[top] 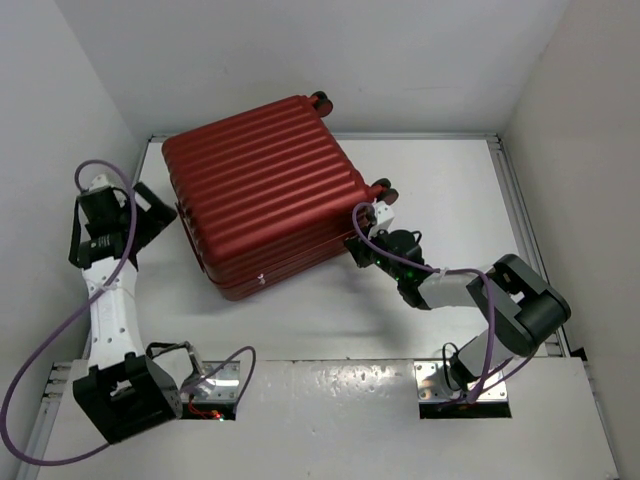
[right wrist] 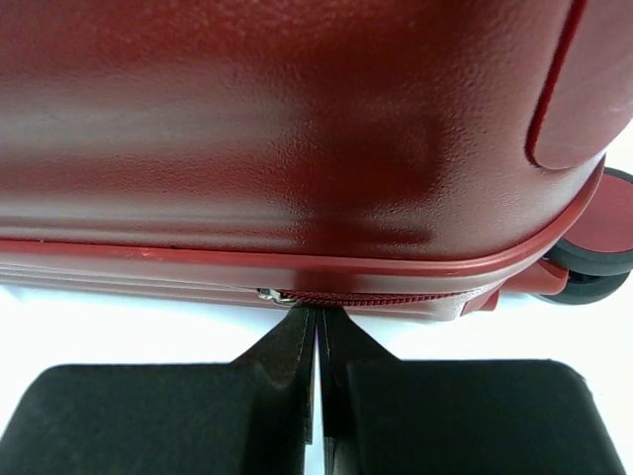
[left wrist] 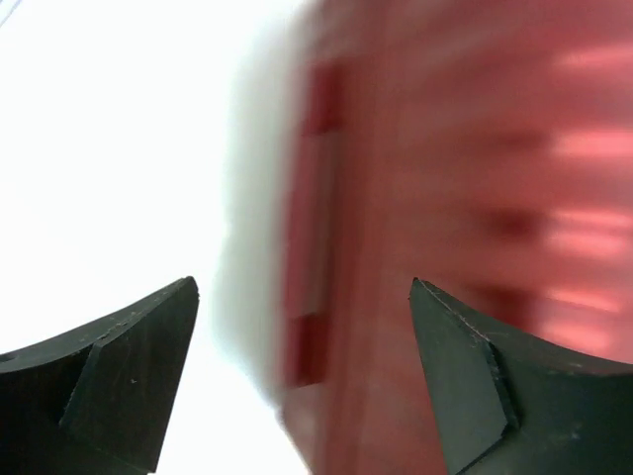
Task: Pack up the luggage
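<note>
Two claws flank the red suitcase [top: 265,190], lying shut on the desk [top: 440,190] toward its rear left: left claw [left wrist: 303,297] spread wide beside one side, right claw [right wrist: 316,327] pressed together at the zip slider [right wrist: 269,294]. Lid down; zipping seemingly remains, pinch on the pull unconfirmed.

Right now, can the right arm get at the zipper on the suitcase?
Probably yes: the right gripper, shut, has its tips at the zipper of the suitcase, with nothing between. Whether it grips anything I cannot tell.
</note>
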Controlling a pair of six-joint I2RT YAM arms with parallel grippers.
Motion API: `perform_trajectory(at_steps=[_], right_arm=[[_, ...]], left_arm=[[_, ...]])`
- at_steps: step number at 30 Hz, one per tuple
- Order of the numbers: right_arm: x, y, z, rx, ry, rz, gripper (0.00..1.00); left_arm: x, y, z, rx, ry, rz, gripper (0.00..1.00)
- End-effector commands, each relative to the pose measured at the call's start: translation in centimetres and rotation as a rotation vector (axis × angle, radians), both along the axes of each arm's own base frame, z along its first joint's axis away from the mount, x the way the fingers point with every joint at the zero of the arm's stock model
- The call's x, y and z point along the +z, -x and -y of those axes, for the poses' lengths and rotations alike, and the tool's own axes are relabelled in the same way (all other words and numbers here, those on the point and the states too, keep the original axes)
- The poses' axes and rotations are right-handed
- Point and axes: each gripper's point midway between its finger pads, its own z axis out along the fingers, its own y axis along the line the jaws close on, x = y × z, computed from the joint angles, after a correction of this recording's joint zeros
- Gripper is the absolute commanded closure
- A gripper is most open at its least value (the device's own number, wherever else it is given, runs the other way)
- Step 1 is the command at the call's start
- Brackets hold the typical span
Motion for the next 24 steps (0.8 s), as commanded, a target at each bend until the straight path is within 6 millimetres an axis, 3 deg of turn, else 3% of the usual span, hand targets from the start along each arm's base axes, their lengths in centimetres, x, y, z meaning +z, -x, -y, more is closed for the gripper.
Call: perform_trajectory(at_steps=[1,3,6,9,18,24], right_arm=[[5.4,-1.2,-0.9,0.016,-0.105,0.178,1.0],[5.5,-1.1,-0.9,0.018,-0.103,0.183,1.0],[5.3,-0.9,-0.8,0.021,-0.1,0.178,1.0],[5.5,-0.4,-0.8,0.035,-0.102,0.182,1.0],[4.5,1.5,0.3,0.051,-0.083,0.169,1.0],[4.1,1.5,0.7,0.058,-0.077,0.172,1.0]], left_arm=[[-7.4,5.6,-1.4,0.125,0.03,-0.324,0.08],[-8.5,6.2,-2.0,0.152,0.031,-0.373,0.08],[-10.9,7.1,-1.0,0.134,0.089,-0.452,0.07],[-11.9,6.9,-0.7,0.13,0.1,-0.467,0.06],[-12.4,3.4,0.5,0.074,0.139,-0.397,0.03],[-12.7,2.1,1.8,0.027,0.208,-0.326,0.03]])
